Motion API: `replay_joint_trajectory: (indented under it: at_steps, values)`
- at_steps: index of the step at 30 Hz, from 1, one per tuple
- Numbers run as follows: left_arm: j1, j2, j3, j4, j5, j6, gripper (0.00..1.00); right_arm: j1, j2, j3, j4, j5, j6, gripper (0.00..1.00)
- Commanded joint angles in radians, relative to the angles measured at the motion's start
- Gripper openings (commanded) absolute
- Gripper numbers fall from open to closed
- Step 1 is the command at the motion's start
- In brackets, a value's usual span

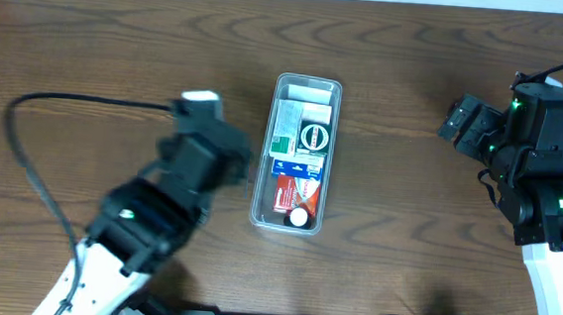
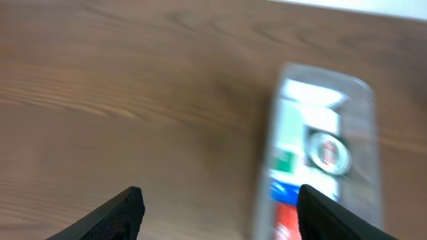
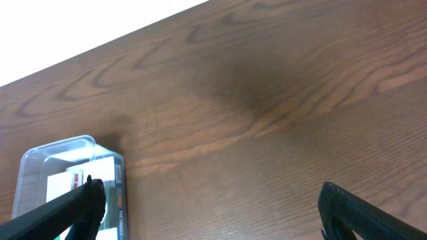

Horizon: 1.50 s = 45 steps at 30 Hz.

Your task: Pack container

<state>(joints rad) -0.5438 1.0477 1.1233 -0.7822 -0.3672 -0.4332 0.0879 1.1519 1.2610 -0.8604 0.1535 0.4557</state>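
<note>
We see the container (image 1: 310, 78) on the bench (image 1: 120, 47). Inside it, a white-and-green box (image 1: 286, 128) fills the far end with a round black tin (image 1: 316, 136) beside it. There's a blue box (image 1: 296, 165) at the middle, then a red box (image 1: 297, 190). The left arm (image 1: 192, 161) is near the container's left wall, the right arm (image 1: 535, 155) well apart on its right.

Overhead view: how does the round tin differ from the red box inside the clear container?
The round tin is circular, while the red box is rectangular. The round tin is dark with a white band across it, while the red box is red with white print. The round tin sits near the middle of the container, while the red box lies closer to the robot's end. Both lie flat inside the container.
</note>
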Motion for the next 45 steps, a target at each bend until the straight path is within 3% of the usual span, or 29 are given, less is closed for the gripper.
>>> replay_joint_trajectory:
  at_steps: [1, 5, 6, 24, 29, 36, 45]
  values:
    - [0.109, 0.000, 0.011, 0.018, 0.027, 0.247, 0.82, -0.012, 0.000, 0.001, -0.001, 0.003, 0.003, 0.99]
    - [0.198, 0.003, 0.011, 0.030, 0.027, 0.282, 0.92, -0.012, 0.000, 0.001, -0.001, 0.003, 0.003, 0.99]
    - [0.205, 0.003, 0.011, 0.027, 0.029, 0.279, 0.98, -0.012, 0.000, 0.001, -0.001, 0.003, 0.003, 0.99]
    - [0.215, -0.034, 0.011, 0.011, 0.034, 0.295, 0.98, -0.012, 0.000, 0.001, -0.001, 0.003, 0.003, 0.99]
    - [0.303, -0.174, -0.032, 0.014, 0.091, 0.297, 0.98, -0.012, 0.000, 0.001, -0.001, 0.003, 0.003, 0.99]
    - [0.504, -0.417, -0.233, 0.125, 0.325, 0.425, 0.98, -0.012, 0.000, 0.002, -0.001, 0.003, 0.003, 0.99]
    - [0.528, -0.770, -0.491, 0.224, 0.353, 0.444, 0.98, -0.012, 0.000, 0.001, -0.001, 0.003, 0.003, 0.99]
